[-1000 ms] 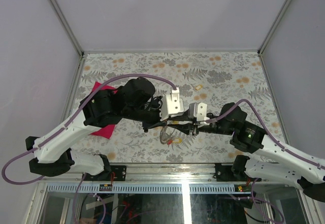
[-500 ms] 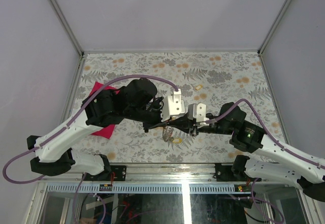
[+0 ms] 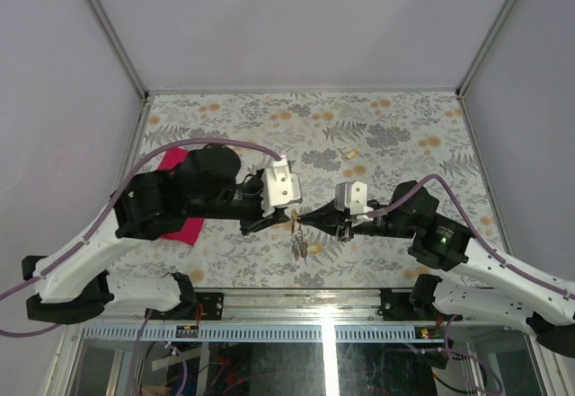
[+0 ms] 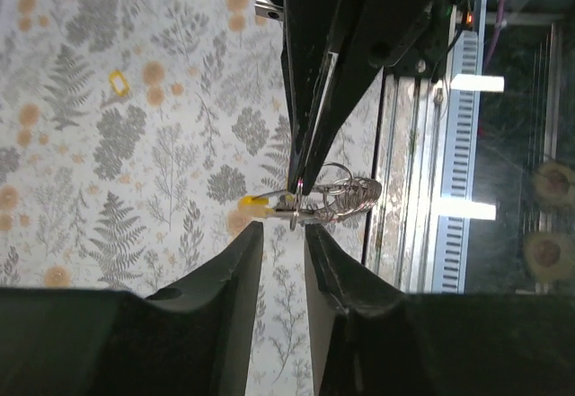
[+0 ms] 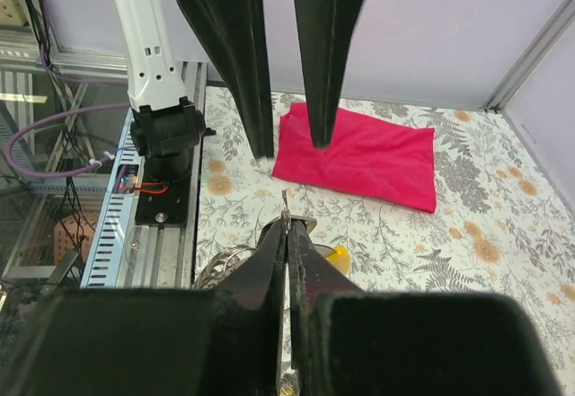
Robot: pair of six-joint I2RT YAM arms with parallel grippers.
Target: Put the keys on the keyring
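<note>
My right gripper (image 3: 304, 222) is shut on the keyring (image 4: 349, 195), a coiled grey metal ring that hangs from its tips above the table. A yellow-capped key (image 4: 254, 202) hangs at the ring; its cap also shows in the right wrist view (image 5: 339, 258) beside the ring's coils (image 5: 222, 262). My left gripper (image 4: 283, 231) is open and empty, its tips just short of the ring and facing the right gripper's tips (image 5: 286, 227). A second yellow key (image 3: 352, 154) lies on the table farther back. Other keys are not visible.
A red cloth (image 3: 184, 225) lies on the floral table (image 3: 395, 127) at the left, partly under the left arm. The table's near edge and metal rail (image 3: 323, 293) are close below the grippers. Purple cables loop over both arms.
My left gripper has drawn back to the left, away from the ring, and now stands open. The right gripper still holds the ring in about the same place.
</note>
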